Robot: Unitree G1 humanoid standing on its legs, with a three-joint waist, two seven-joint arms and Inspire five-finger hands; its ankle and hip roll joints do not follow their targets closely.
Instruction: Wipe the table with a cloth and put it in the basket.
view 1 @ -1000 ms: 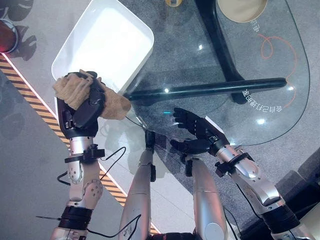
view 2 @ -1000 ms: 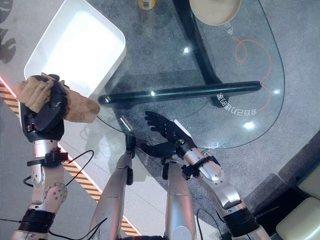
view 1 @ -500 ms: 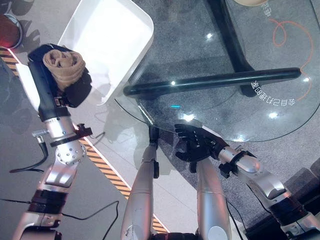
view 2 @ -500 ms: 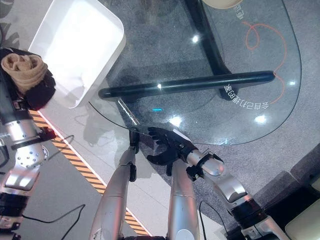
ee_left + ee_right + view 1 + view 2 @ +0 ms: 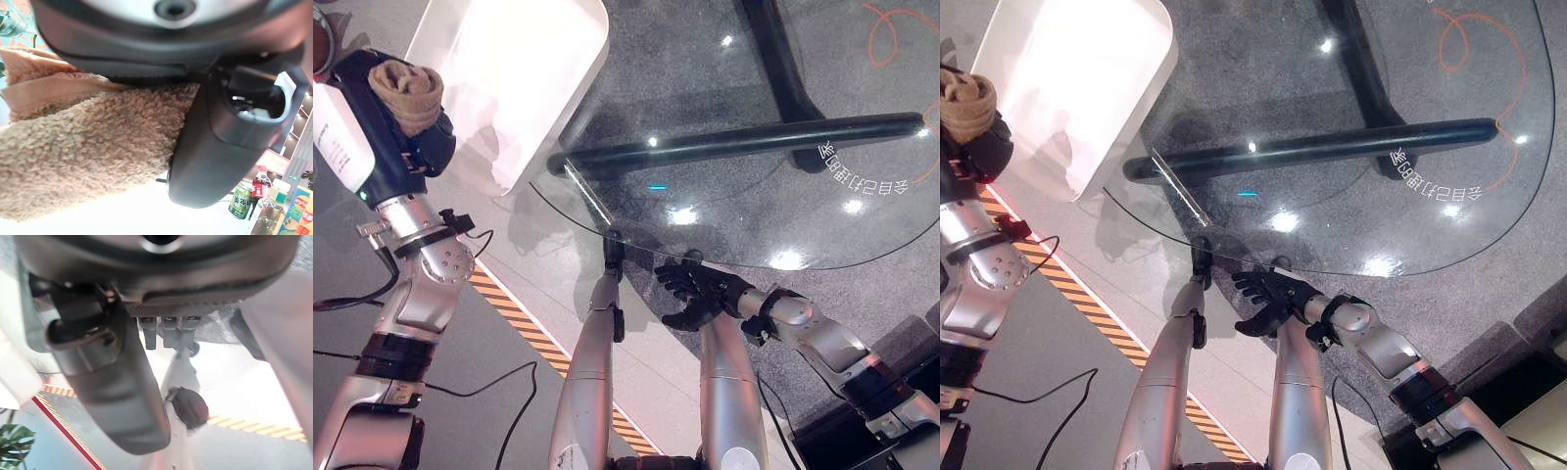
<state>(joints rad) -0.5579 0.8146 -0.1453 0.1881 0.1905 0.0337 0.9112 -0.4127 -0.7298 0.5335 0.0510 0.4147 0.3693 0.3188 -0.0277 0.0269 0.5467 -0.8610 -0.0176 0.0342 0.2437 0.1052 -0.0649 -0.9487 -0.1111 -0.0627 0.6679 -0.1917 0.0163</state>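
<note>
A tan fleecy cloth [image 5: 406, 86] is bunched in my left hand [image 5: 411, 147], whose fingers curl round it. That hand is raised just left of the white basket [image 5: 524, 88], beside its rim. Up close, the cloth [image 5: 88, 156] bulges out past the dark thumb [image 5: 225, 147]. The basket [image 5: 1077, 88] stands by the far left edge of the glass table [image 5: 764, 206]. My right hand [image 5: 697, 294] hangs below the table's near edge with its fingers relaxed and nothing in it; the right eye view shows this hand [image 5: 1268, 299] too.
A black bar-shaped table base [image 5: 734, 147] shows through the glass. Yellow-and-black floor tape [image 5: 538, 343] runs diagonally under my left arm. A thin orange loop [image 5: 901, 20] marks the far right of the tabletop. Bottles and a can [image 5: 242, 200] stand in the background.
My left hand lowered the cloth and swung it left, beside the basket. My right hand drew back off the glass to below its near edge. The camera shifted.
</note>
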